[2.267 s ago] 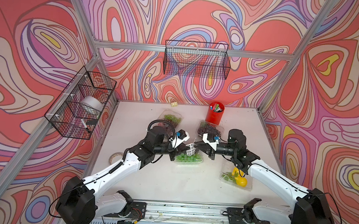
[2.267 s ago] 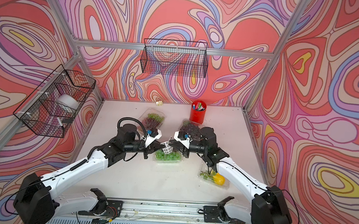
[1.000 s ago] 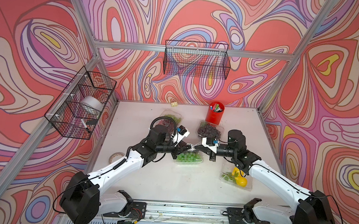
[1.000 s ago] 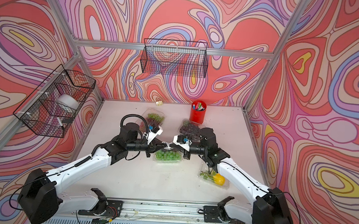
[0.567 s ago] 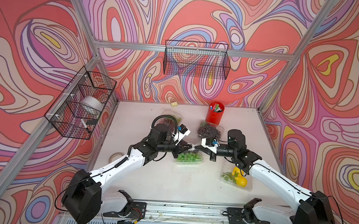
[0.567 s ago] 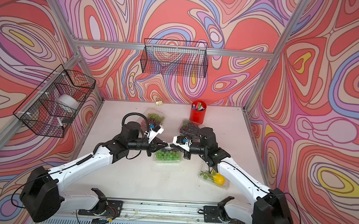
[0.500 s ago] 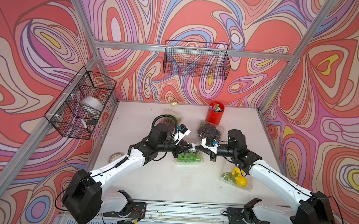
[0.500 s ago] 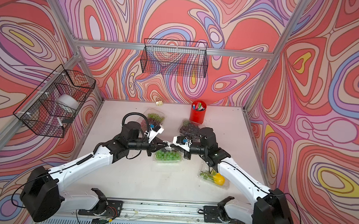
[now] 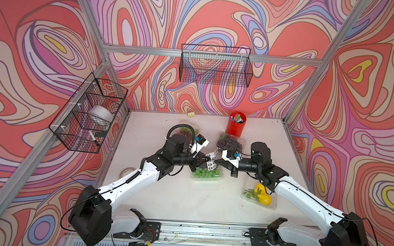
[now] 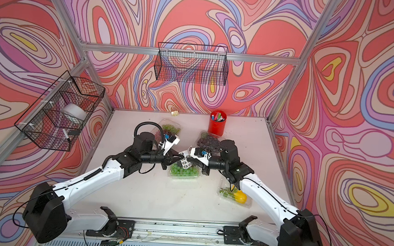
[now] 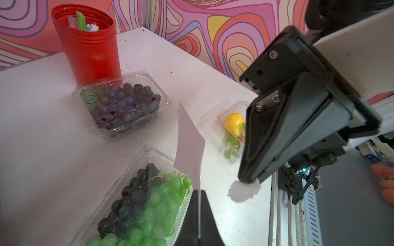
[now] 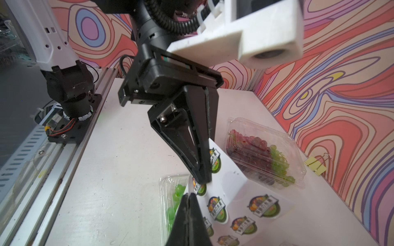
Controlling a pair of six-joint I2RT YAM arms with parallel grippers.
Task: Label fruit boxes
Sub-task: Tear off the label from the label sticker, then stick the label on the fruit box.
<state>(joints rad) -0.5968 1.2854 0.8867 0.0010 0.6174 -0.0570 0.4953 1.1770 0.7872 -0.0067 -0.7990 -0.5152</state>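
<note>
My left gripper (image 9: 209, 157) (image 11: 198, 192) is shut on the edge of the white sticker sheet (image 9: 212, 165) (image 12: 245, 191), which hangs above the green-grape fruit box (image 9: 208, 174) (image 10: 183, 171). Tip to tip with it, my right gripper (image 9: 215, 163) (image 12: 188, 196) is shut on a small round sticker (image 11: 243, 189), seen from its white back. The dark-grape box (image 9: 231, 142) (image 11: 121, 104) lies behind. A purple-and-green grape box (image 9: 187, 131) (image 12: 264, 153) is partly hidden by the left wrist. The lemon box (image 9: 259, 196) (image 11: 232, 127) lies under the right forearm.
A red pen cup (image 9: 236, 124) stands at the back, with a yellow binder clip (image 9: 191, 114) by the back wall. A tape roll (image 9: 126, 172) lies at the left table edge. Wire baskets hang on the back wall (image 9: 215, 69) and left wall (image 9: 89, 116).
Since two seconds ago both grippers have kept about the same height with the sheet above the green-grape box. Over the last second the sheet has tilted so that its stickers show.
</note>
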